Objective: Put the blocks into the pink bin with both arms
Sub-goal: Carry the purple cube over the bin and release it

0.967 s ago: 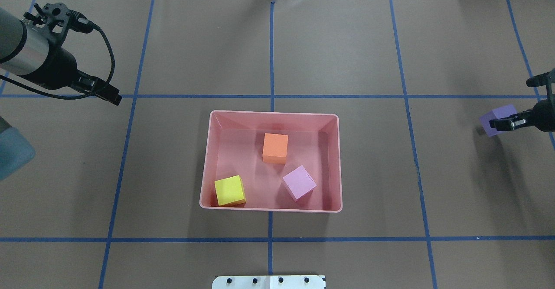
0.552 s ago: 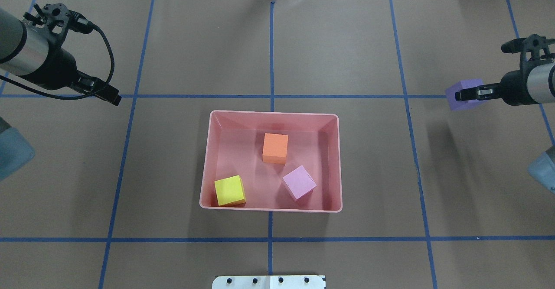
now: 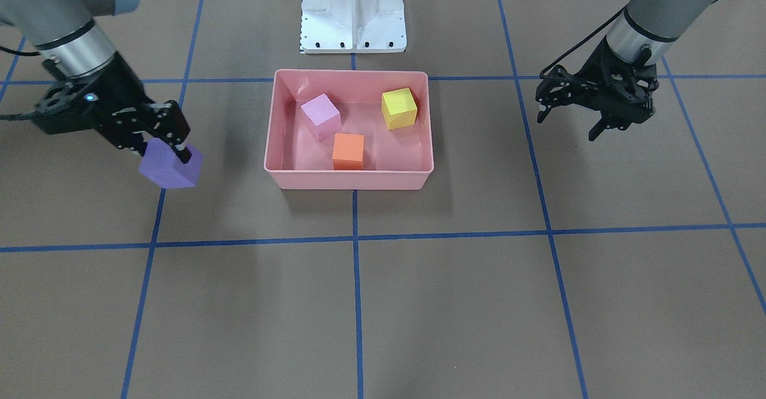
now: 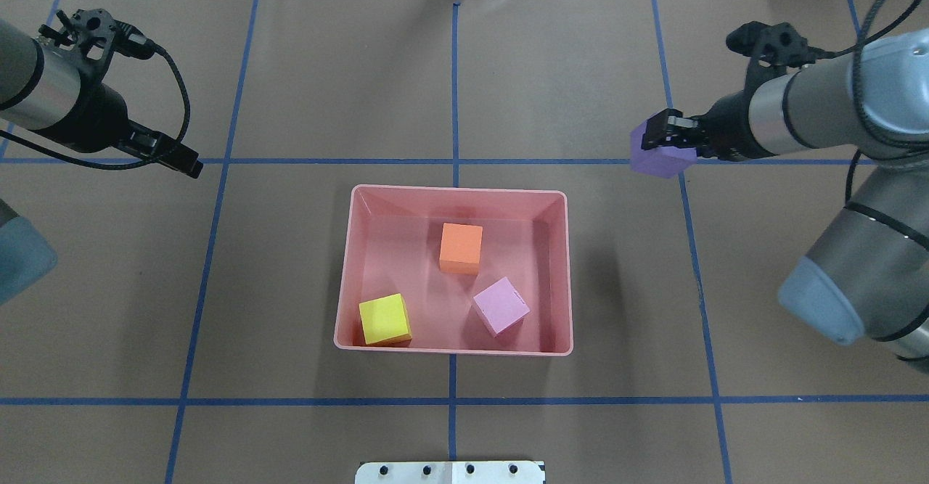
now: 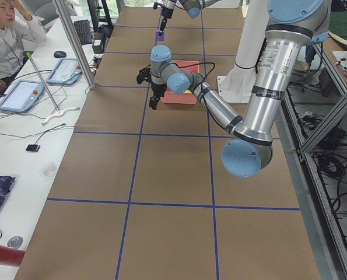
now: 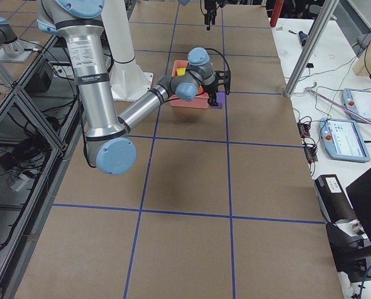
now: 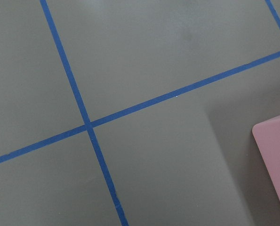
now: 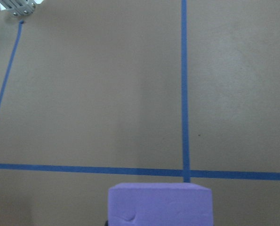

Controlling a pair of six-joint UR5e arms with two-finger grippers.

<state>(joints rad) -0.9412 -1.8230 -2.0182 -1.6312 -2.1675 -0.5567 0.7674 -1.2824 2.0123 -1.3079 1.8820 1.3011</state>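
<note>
Violet block point(image 8: 159, 206) dents, right wrist view only

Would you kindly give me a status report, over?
Right gripper shut on purple block, aloft, short of pink bin. Left gripper empty, jaws wide open. Yellow block, orange block, lilac block already inside. Nothing in between.

Glossy plastic pink bin point(image 4: 557, 273), matte purple block point(image 4: 653, 161)

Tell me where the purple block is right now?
In the overhead view, the purple block is on the right, held in the right gripper above the table. It is beyond the pink bin's far right corner, not over it.
</note>
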